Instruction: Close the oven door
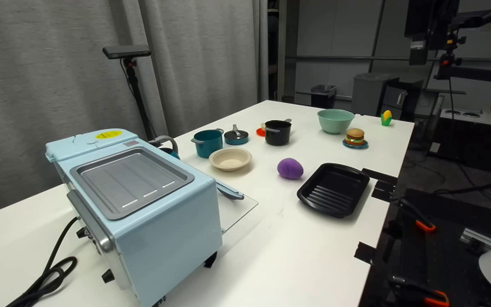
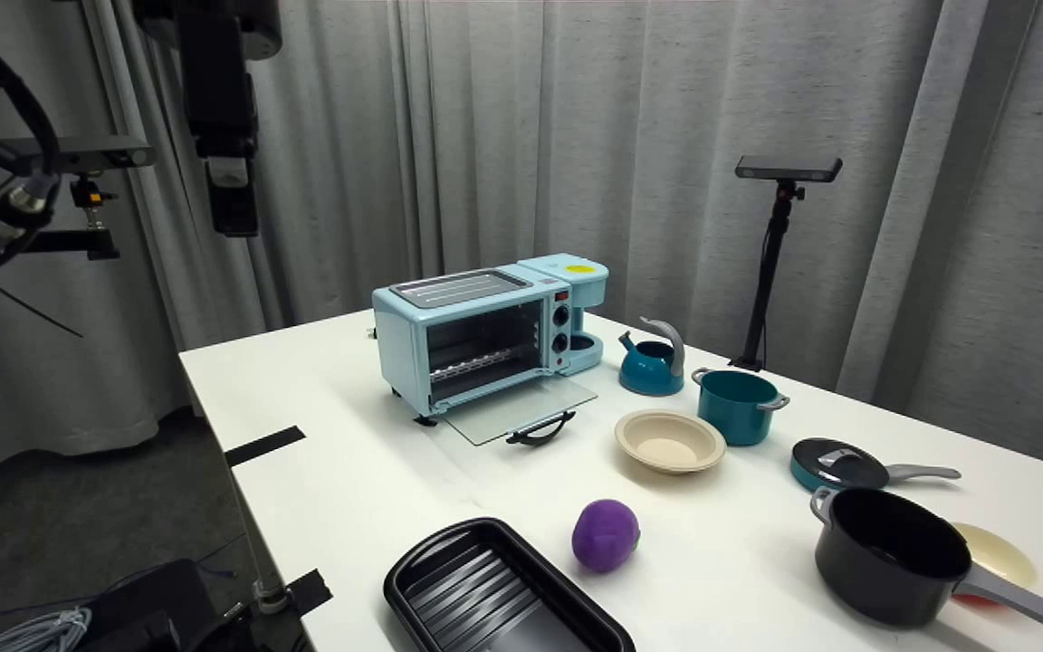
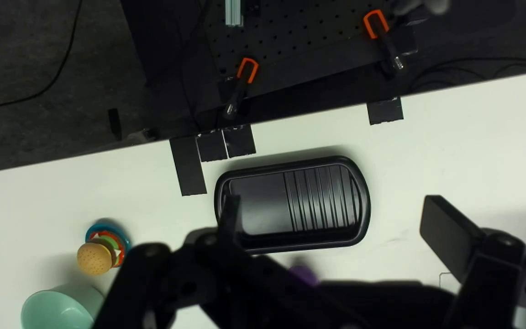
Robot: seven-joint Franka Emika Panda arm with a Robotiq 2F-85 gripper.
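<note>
The light blue toaster oven (image 1: 173,243) stands on the white table in both exterior views (image 2: 402,349). Its glass door (image 2: 521,409) is folded down flat, open, with a dark curved handle (image 2: 541,428) at its outer edge. The door (image 1: 238,209) and the handle (image 1: 229,190) also show in an exterior view. In the wrist view a thin corner of the glass door (image 3: 446,278) shows beside the right finger, mostly hidden. My gripper (image 3: 334,203) is wide open and empty. It hangs high above the table, apart from the oven, in both exterior views (image 2: 234,204).
A black ribbed tray (image 3: 295,205) lies below the gripper, near the table edge. A purple toy (image 2: 606,536) and a beige bowl (image 2: 670,441) sit in front of the oven. A blue kettle (image 2: 652,369), teal pot (image 2: 739,407) and black pot (image 2: 888,557) stand farther along.
</note>
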